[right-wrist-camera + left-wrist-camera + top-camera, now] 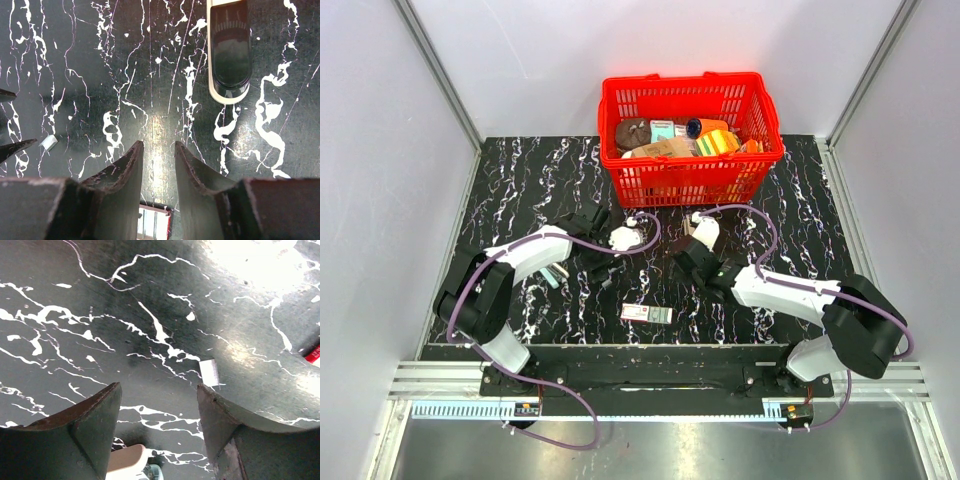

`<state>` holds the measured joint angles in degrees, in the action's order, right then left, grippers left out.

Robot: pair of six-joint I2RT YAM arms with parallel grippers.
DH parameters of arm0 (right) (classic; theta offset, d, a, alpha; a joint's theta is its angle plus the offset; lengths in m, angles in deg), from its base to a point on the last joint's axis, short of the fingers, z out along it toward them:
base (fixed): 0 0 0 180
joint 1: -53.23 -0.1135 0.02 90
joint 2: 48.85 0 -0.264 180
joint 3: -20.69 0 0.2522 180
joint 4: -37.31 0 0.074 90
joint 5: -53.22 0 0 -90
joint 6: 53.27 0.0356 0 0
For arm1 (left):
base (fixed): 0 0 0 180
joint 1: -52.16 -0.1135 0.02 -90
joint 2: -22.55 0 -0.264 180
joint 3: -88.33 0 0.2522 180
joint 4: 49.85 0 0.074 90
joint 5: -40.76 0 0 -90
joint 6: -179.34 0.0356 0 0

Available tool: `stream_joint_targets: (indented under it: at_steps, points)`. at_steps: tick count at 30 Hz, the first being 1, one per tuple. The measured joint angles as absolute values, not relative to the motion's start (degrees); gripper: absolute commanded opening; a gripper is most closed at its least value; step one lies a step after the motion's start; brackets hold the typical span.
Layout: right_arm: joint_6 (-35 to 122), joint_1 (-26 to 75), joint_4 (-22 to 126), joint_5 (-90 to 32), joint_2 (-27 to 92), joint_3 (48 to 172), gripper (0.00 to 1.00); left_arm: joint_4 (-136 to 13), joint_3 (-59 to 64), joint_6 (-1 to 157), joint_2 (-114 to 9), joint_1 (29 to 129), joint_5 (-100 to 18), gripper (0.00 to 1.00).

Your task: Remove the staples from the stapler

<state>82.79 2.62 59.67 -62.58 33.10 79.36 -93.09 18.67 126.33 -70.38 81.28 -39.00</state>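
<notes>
Looking down on one black counter (520, 180) veined with white, walled in pale grey on three sides.

One red plastic basket (690, 180) sits at the far middle, beyond the right hand (158, 145). It holds a jumble of small packets too mixed to count.

Two white-and-black arms reach in from the near edge. The left arm (535, 250) and the right arm (785, 290) both bend in towards the middle.

The left hand (159, 387) is to the left of the right hand and near it. Its two fingers stand well apart over bare counter, empty. The right hand points down at the counter. Its two fingers leave only a narrow gap, with nothing between them.

One stapler (230, 50), glossy black on top with a pale rim, lies flat on the counter. It is just ahead of the right hand and off to its right, untouched. Only its rounded near end shows.

One small red-and-white flat box (648, 314) lies behind the right hand, towards the near edge.

One tiny silvery strip (48, 142) lies to the left of the right hand, well apart from the stapler.
</notes>
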Motion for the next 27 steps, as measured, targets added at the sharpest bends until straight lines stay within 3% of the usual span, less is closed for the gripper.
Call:
stream_joint_targets:
  at_steps: [7,8,11,19,27]
  points:
    - [82.81,2.62,59.43,-62.58,33.08,78.62,0.38,-97.16,17.64,123.36,-70.05,81.28,-36.05,0.73]
    - [82.81,2.62,59.43,-62.58,33.06,78.49,0.38,-97.72,17.09,122.59,-69.87,81.26,-35.37,0.83]
    - [82.84,2.62,59.45,-62.58,33.06,78.22,0.38,-98.71,15.70,120.36,-69.24,81.17,-32.49,0.86]
    - [82.86,2.62,59.34,-62.60,31.92,77.33,0.38,-98.01,16.02,115.99,-69.70,81.59,-31.37,0.82]
    - [83.03,2.62,59.17,-62.60,31.24,76.91,0.38,-96.26,16.07,114.24,-73.37,81.94,-34.52,0.66]
